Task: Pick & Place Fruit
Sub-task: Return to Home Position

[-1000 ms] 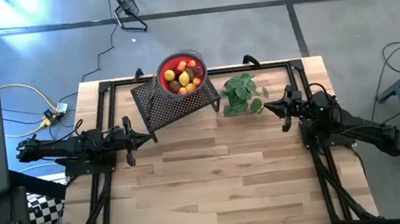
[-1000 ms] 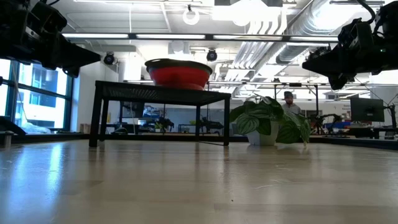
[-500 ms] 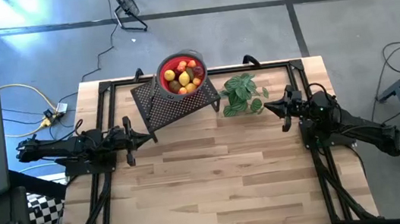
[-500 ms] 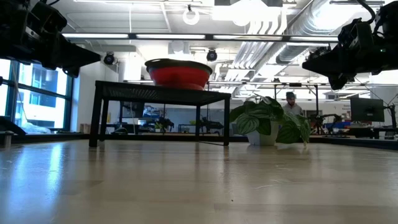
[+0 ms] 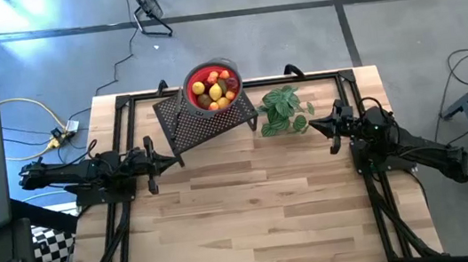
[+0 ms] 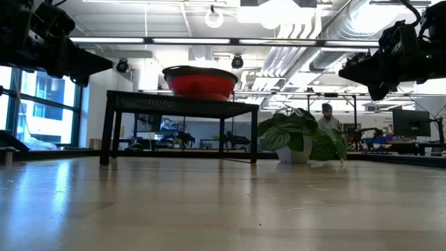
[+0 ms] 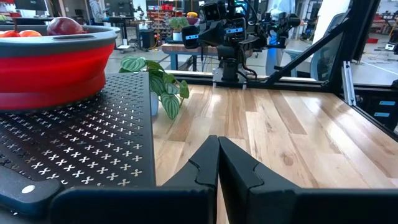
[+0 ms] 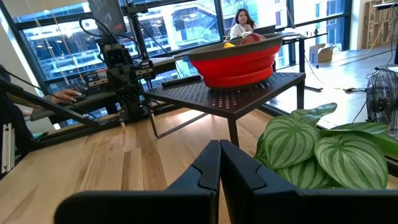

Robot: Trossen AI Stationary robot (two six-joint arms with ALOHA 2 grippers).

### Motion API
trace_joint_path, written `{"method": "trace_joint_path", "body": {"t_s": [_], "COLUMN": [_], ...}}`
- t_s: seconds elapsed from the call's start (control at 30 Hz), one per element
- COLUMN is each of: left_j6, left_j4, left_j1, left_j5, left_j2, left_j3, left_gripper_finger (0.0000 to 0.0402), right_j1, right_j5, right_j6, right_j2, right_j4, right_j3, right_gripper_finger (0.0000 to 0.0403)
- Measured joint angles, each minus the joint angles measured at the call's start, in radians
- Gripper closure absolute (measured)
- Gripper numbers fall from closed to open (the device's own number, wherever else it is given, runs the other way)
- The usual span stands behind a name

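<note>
Several small round fruit (image 5: 214,91), red basket (image 6: 202,85)

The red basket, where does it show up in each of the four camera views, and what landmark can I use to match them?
High view: red basket at top centre, holding fruit.
Low view: upper part, left of centre.
Left wrist view: upper left corner.
Right wrist view: upper part, right of centre.
Shared landmark: the black perforated shelf directly under it in every view.
</note>
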Motion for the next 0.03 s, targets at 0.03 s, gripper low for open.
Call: {"method": "trace_joint_path", "body": {"t_s": [0.03], "left_j6": [0.000], "left_j4": [0.000], "left_j1": [0.000], "left_j5": [0.000], "left_j2": [0.000], "left_j3": [0.000], "left_gripper_finger": [0.0398], "right_j1": [0.000], "right_j5": [0.000], "right_j6": [0.000], "right_j2": [0.000], "right_j4": [0.000], "right_j3": [0.000], "right_gripper_finger": [0.0400]}}
